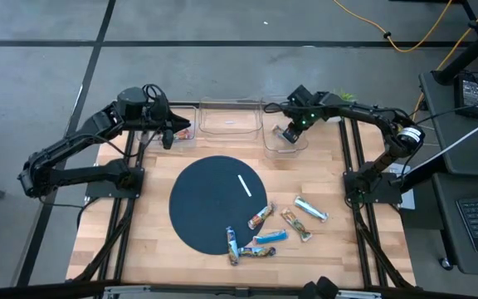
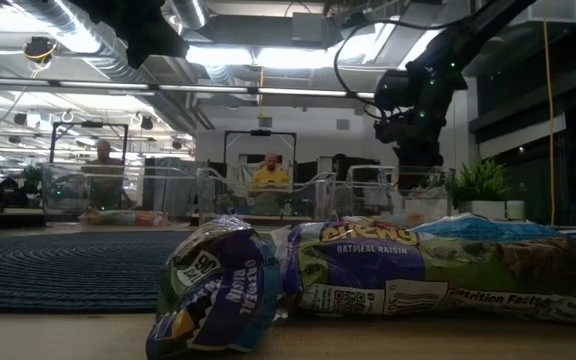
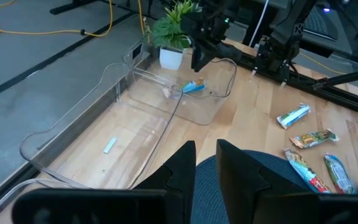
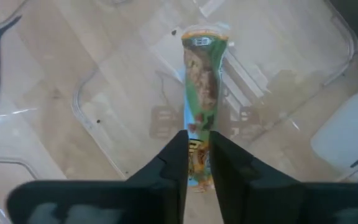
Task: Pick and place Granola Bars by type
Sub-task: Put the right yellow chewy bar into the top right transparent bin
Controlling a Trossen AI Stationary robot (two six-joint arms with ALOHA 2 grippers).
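Three clear bins stand in a row along the table's far edge. My right gripper (image 1: 289, 133) hangs over the right bin (image 1: 299, 146), pointing steeply down, its fingers a narrow gap apart. A green-and-blue granola bar (image 4: 202, 81) is just being let go over the bin, its near end showing in the gap between the fingers. My left gripper (image 1: 167, 133) waits at the left bin (image 1: 191, 112), slightly open and empty (image 3: 206, 155). Several more bars (image 1: 270, 237) lie flat on the wood at the near right.
The left bin holds red-orange wrappers (image 1: 182, 131); the middle bin (image 1: 231, 110) holds one small pale bar (image 3: 109, 145). A dark round mat (image 1: 206, 208) with a thin white strip (image 1: 245, 185) covers the table's middle. A potted plant (image 3: 173, 37) stands behind the right bin.
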